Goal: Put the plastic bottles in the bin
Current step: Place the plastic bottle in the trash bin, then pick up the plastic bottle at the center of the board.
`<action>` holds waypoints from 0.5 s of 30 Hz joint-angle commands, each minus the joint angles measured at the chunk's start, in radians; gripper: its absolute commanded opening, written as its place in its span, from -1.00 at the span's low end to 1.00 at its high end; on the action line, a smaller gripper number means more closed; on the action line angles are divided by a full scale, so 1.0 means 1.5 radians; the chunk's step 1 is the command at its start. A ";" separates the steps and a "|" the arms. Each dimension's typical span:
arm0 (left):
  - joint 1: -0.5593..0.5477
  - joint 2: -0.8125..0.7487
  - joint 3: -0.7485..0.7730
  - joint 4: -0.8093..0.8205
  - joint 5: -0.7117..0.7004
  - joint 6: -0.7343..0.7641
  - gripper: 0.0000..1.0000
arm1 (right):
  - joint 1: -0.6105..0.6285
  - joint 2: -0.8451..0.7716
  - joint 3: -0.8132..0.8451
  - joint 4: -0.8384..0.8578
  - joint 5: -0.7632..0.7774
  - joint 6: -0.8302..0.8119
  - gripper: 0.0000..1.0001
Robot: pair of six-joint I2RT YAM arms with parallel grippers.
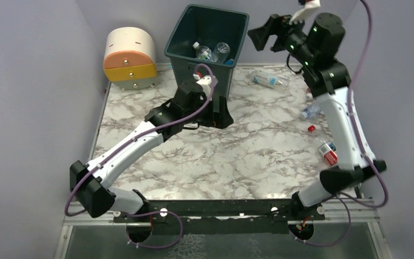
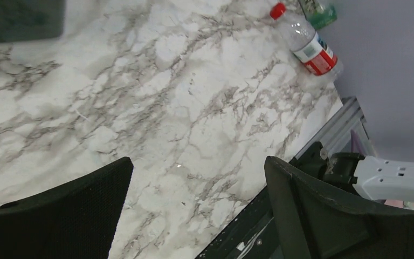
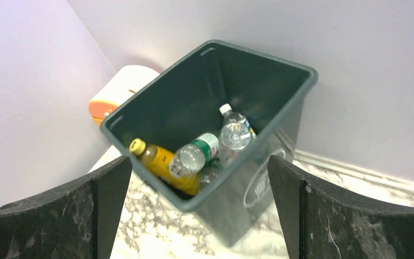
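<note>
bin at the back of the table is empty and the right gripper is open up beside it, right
Not empty: the right wrist view shows several bottles in the bin, among them an orange bottle with a yellow cap and a clear bottle with a white cap. The rest holds: the right gripper is open, raised beside it.

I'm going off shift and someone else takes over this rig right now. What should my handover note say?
Left gripper: open, empty, low over the marble table near the bin's base.
Right gripper: open, empty, raised beside the bin rim.
Done: at least three bottles lie in the bin: yellow-capped bottle, green-labelled bottle, white-capped bottle.
Left: at least three on the table's right side: blue-labelled bottle, clear bottle, red-labelled bottle.
</note>
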 commanded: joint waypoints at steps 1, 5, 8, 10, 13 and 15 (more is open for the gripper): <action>-0.056 0.055 0.048 0.058 0.018 0.018 0.98 | -0.005 -0.108 -0.170 -0.046 0.134 0.004 0.99; -0.072 0.075 0.028 0.078 0.019 0.018 0.98 | -0.091 -0.081 -0.242 -0.102 0.129 0.044 0.99; -0.074 0.056 -0.013 0.083 0.014 0.019 0.98 | -0.149 -0.041 -0.296 -0.086 0.133 0.070 0.99; -0.074 0.034 -0.035 0.087 0.012 0.018 0.98 | -0.177 0.002 -0.303 -0.062 0.128 0.088 0.99; -0.075 0.010 -0.065 0.089 0.021 0.010 0.98 | -0.212 0.096 -0.277 -0.001 0.120 0.130 0.99; -0.080 -0.008 -0.083 0.088 0.022 0.006 0.98 | -0.215 0.174 -0.215 0.027 0.131 0.143 0.99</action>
